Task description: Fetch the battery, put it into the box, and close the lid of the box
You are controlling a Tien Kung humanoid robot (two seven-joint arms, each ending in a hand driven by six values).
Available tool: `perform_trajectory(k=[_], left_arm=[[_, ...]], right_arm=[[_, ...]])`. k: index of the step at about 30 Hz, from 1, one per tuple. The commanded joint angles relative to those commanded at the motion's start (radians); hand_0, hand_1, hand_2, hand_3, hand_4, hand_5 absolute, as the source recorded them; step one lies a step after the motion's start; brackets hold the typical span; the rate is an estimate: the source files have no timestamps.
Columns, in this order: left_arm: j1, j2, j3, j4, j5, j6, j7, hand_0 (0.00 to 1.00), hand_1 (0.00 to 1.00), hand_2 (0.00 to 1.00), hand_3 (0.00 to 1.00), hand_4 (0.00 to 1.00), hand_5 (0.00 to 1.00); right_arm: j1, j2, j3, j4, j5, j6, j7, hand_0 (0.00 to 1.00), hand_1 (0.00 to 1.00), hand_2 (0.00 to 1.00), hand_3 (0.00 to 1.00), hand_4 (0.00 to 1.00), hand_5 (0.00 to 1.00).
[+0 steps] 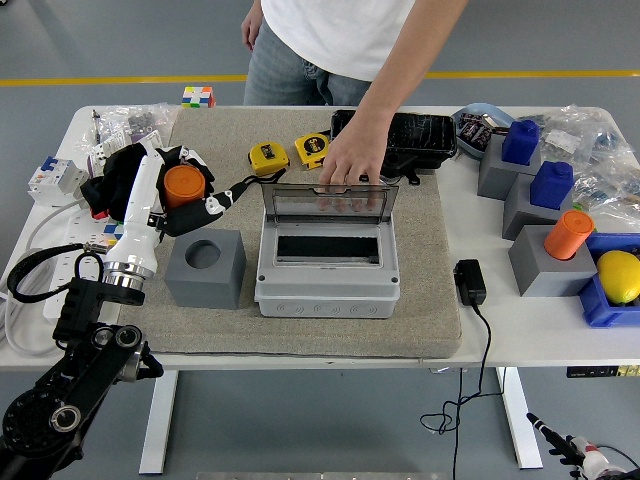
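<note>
My left hand [188,190] is shut on an orange cylindrical battery [184,186], held in the air above and behind the grey holder block [206,267], whose round socket now shows empty. The grey box [327,270] sits at the mat's middle with its clear lid [329,203] standing upright. A person's hand [346,165] rests on the lid's top edge from the far side. A dark slot lies open in the box's top. My right hand is in view at the bottom right corner.
Two yellow tape measures [290,152] and a black case [395,137] lie behind the box. At the right stand grey blocks with blue and orange [567,235] batteries, a blue bin with a lemon [620,276], and a black adapter [470,281]. A power strip and clutter fill the left edge.
</note>
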Motion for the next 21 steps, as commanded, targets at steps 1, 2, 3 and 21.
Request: perform_trajectory(k=[1,2,3,21], left_arm=[[-0.003,0.010,0.009,-0.019,0.035,0.005,0.012,0.029,0.023,0.077,0.089,0.913,0.145],[-0.005,0.017,0.016,-0.038,0.064,0.008,0.023,0.029,0.023,0.077,0.089,0.913,0.145],[-0.007,0.028,0.028,-0.064,0.108,0.012,0.039,0.029,0.023,0.077,0.089,0.913,0.145],[-0.108,0.210,0.377,-0.229,0.688,-0.036,0.213,0.031,0.022,0.073,0.084,0.883,0.155]], right_arm=[[0.001,-0.001,0.000,-0.001,0.000,0.000,0.000,0.908,0.894,0.830,0.866,0.998,0.998],[0.001,-0.001,0.001,-0.002,0.000,0.000,0.000,0.908,0.894,0.830,0.866,0.998,0.998],[0.002,-0.001,0.001,-0.002,-0.001,0.000,0.000,0.908,0.894,0.830,0.866,0.998,0.998],[0.013,-0.012,-0.003,-0.020,-0.007,0.002,-0.001,0.908,0.894,0.831,0.866,0.998,0.998]])
